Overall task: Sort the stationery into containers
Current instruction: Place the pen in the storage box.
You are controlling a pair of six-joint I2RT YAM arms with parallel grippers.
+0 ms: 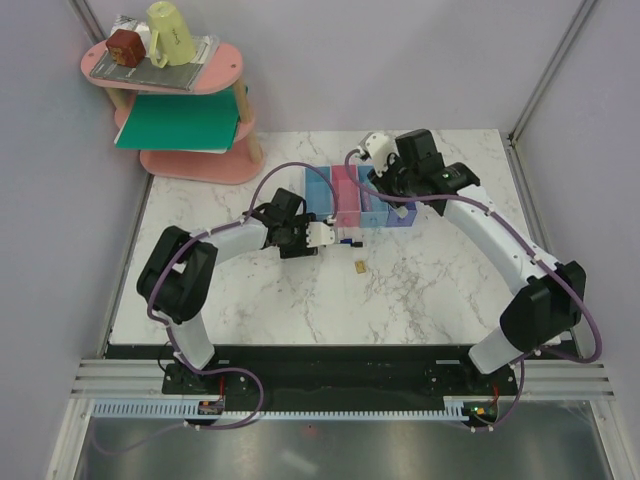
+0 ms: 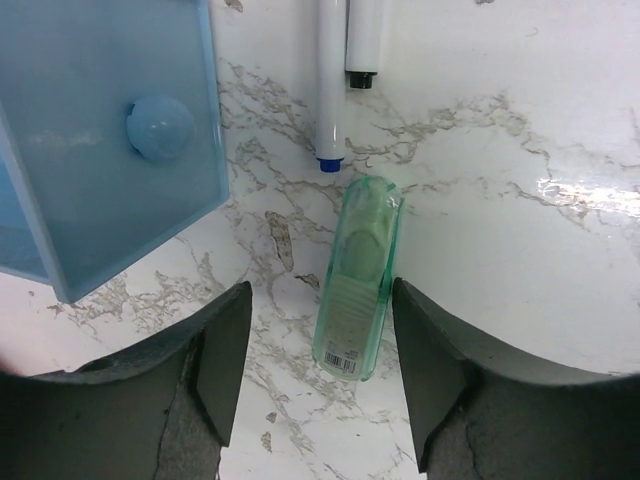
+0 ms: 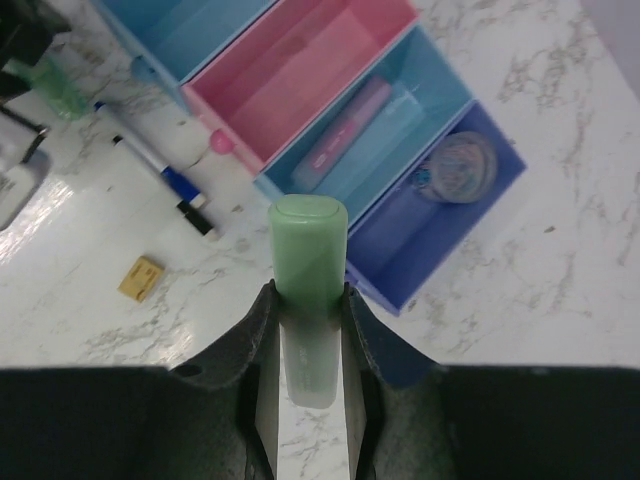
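The right end effector (image 3: 307, 296) is pinching a pale green bar (image 3: 308, 240) between its two fingers, gripping the lower half. The bar's long axis runs straight out along the fingers, and its rounded end points away from the wrist. Just beyond and below that end is the row of four containers (image 3: 320, 60). A light blue one (image 3: 430, 85) ahead holds a pink bar (image 3: 345, 130) and a paler one. A purple-blue one (image 3: 480, 200), ahead to the right, holds a small round roll (image 3: 455, 160). To the left, a tiny tan block (image 3: 140, 278) lies loose on the worktop (image 3: 560, 300).

This looks like the carry-and-drop step. The next move calls for choosing a compartment, centring the bar over it, lowering it and letting go.

The left end effector (image 2: 320, 335) has its fingers spread wide, one on each side of a see-through green case (image 2: 358, 260) and apparently not touching it. The case lies flat on the worktop. Its long axis runs away from the wrist, its far end leans slightly right, and its barcode end is nearest. Beyond it lie two white markers, one with a blue cap (image 2: 331, 80) and one with a black cap (image 2: 366, 35), both caps pointing away from the wrist. An end container (image 2: 100, 200) sits ahead to the left. This arm seems lined up to grasp the case. It would need to come down and squeeze across the narrow width.
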